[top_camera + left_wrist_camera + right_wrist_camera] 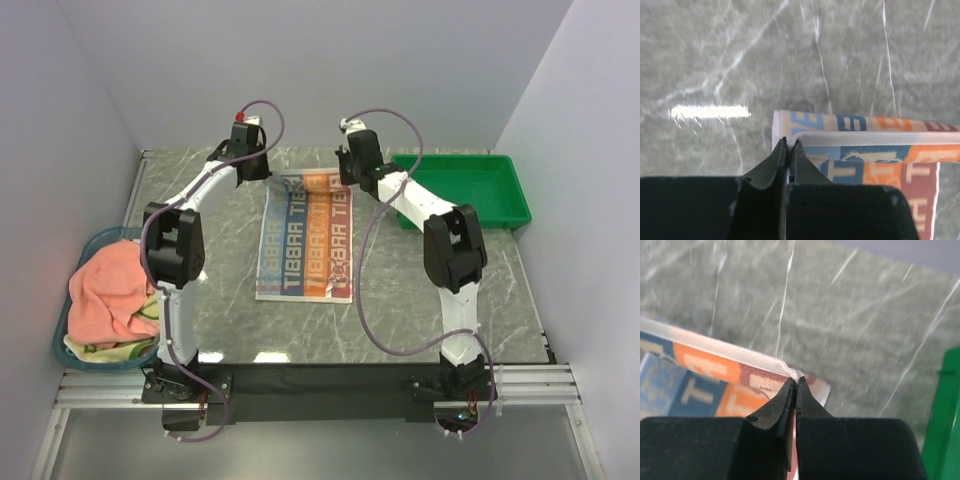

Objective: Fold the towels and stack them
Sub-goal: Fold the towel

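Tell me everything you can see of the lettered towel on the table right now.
The lettered towel is a thin, soft cloth, cream with blue, orange and maroon bands of block letters and a white hem. It lies spread on the marbled table between the arms. Its far edge is lifted off the surface, with the left end effector and the right end effector each shut on a far corner.

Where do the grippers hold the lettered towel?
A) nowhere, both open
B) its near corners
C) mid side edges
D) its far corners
D: the left gripper and right gripper are each shut on a hemmed corner at the far edge of the lettered towel.
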